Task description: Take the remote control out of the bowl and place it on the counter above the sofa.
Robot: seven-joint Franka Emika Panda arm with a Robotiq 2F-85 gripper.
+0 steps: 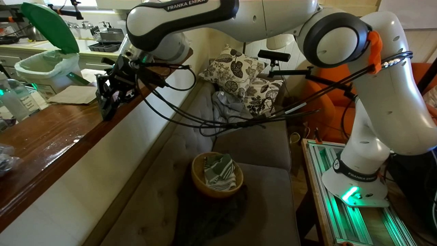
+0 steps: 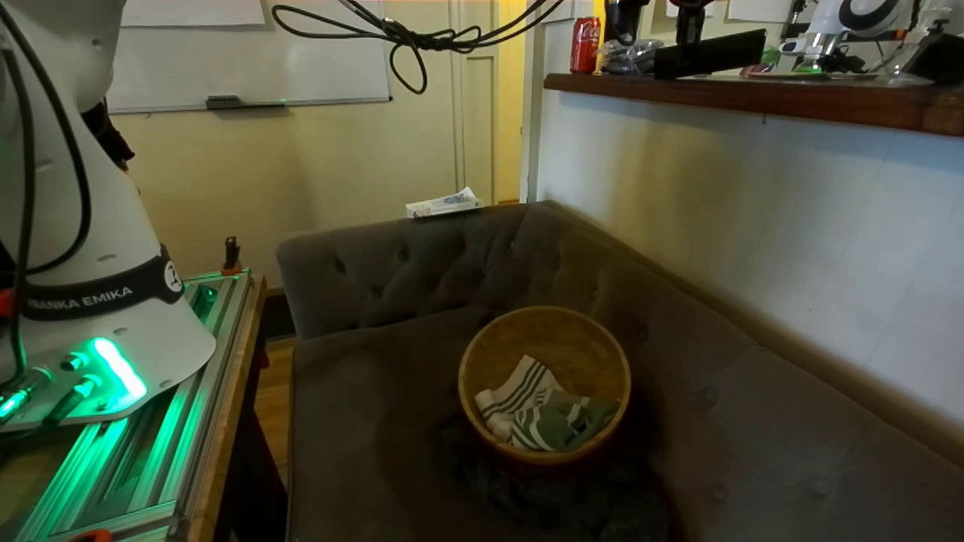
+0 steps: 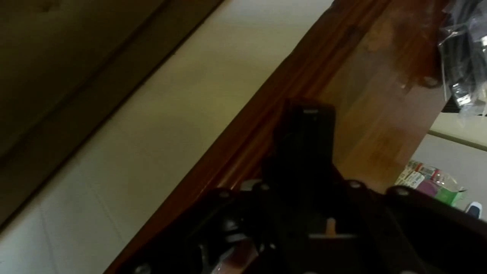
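The remote control [image 1: 108,110] is a dark bar held crosswise in my gripper [image 1: 115,93] at the counter's front edge. In the other exterior picture the remote [image 2: 712,56] lies across the counter [image 2: 828,104], below my gripper [image 2: 689,24]. Its lower end is at or just over the wood; I cannot tell if it touches. In the wrist view the dark remote [image 3: 310,129] blends with my shut gripper [image 3: 296,171] over the glossy counter [image 3: 380,129]. The bowl [image 1: 197,174] sits on the sofa [image 1: 256,147] with a green-white striped cloth inside; it also shows in an exterior view [image 2: 520,335].
Brown paper [image 1: 73,94], bottles [image 1: 18,99] and a green-lidded bin [image 1: 47,66] stand beyond my gripper. A plastic bag [image 3: 466,57] and a red can [image 2: 585,45] are farther along the counter. Loose cables [image 1: 205,121] hang over the sofa. The front panel [image 3: 171,125] drops below the edge.
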